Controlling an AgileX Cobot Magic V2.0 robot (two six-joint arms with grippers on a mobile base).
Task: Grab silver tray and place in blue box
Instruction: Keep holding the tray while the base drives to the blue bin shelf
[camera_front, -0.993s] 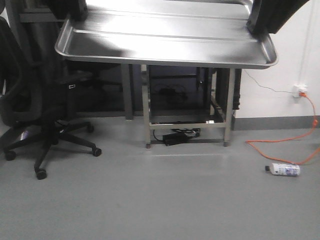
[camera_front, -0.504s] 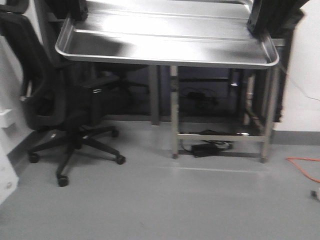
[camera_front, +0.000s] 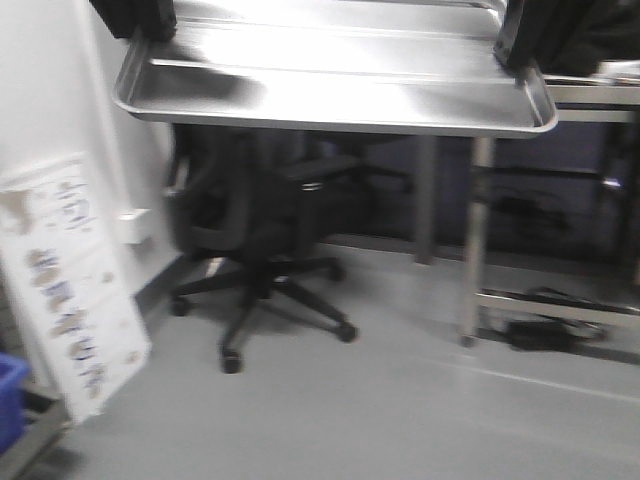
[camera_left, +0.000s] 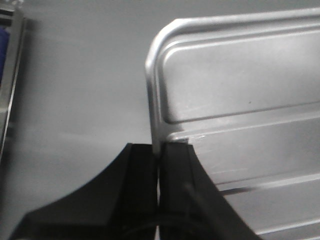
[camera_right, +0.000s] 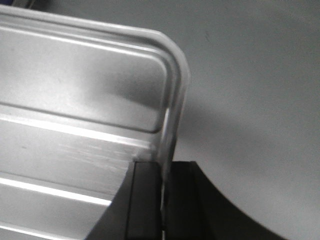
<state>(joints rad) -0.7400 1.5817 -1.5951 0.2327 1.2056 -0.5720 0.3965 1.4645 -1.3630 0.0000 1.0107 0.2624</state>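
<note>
Tray up in the air! The shiny, shallow silver metal tray (camera_front: 340, 95), with its raised rim and long ridges along the base, hangs level and high above the grey floor (camera_front: 380, 410), with one arm at each short end. The black left gripper (camera_left: 159, 148) has its two fingers pressed together on the tray's rim just beside a rounded corner, the thin metal edge pinched right between them. It's the same on the other side: the black right gripper (camera_right: 164, 167) is clamped on the rim at its end, fingers tight against the metal, close to that end's rounded corner.

Below and beyond the tray, a black wheeled office chair (camera_front: 260, 220) stands on the floor. To its right is a metal-legged table (camera_front: 478, 230) with a dark power brick and cables (camera_front: 545, 332) lying underneath. Over by the left wall a white printed board (camera_front: 70, 300) leans at a tilt, too blurred to read.

Down in the far lower left corner, just a sliver of the blue plastic box (camera_front: 8, 400) peeks in, low by the floor and well apart from the tray. The tray is not in the box, and both grips hold it aloft.
</note>
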